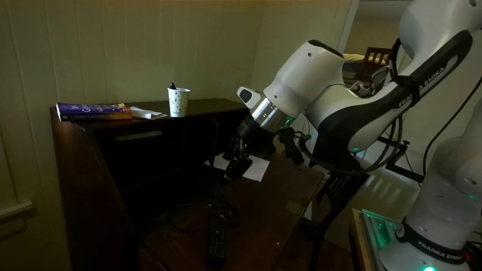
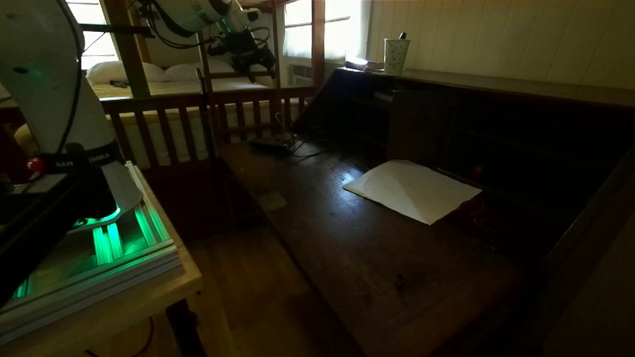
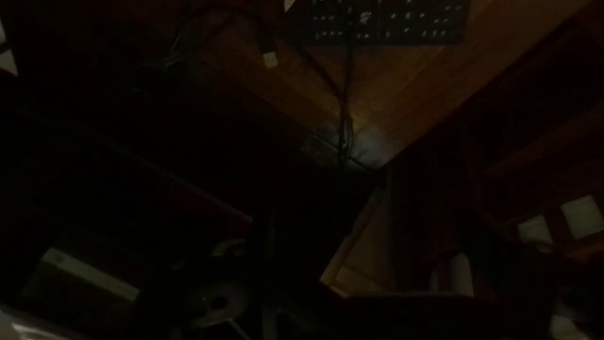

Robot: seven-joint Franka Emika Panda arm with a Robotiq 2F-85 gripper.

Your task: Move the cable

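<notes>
A thin dark cable lies in loose loops on the brown desk; it shows in the wrist view (image 3: 348, 71) and in an exterior view (image 2: 299, 145), where part of it rises above the desk. A pale connector (image 3: 270, 59) lies beside it in the wrist view. My gripper is above the desk in both exterior views (image 1: 228, 166) (image 2: 262, 77). Its two fingers look apart, with nothing seen between them. In the wrist view the jaws are very dark, and the cable's lower end passes out of sight behind a dark finger.
A black keypad or remote (image 1: 215, 241) lies by the cable. White paper (image 2: 412, 193) lies farther along the desk. A raised shelf (image 1: 211, 105) backs the desk, bearing books (image 1: 94, 112) and a cup (image 1: 178, 102) with a pen.
</notes>
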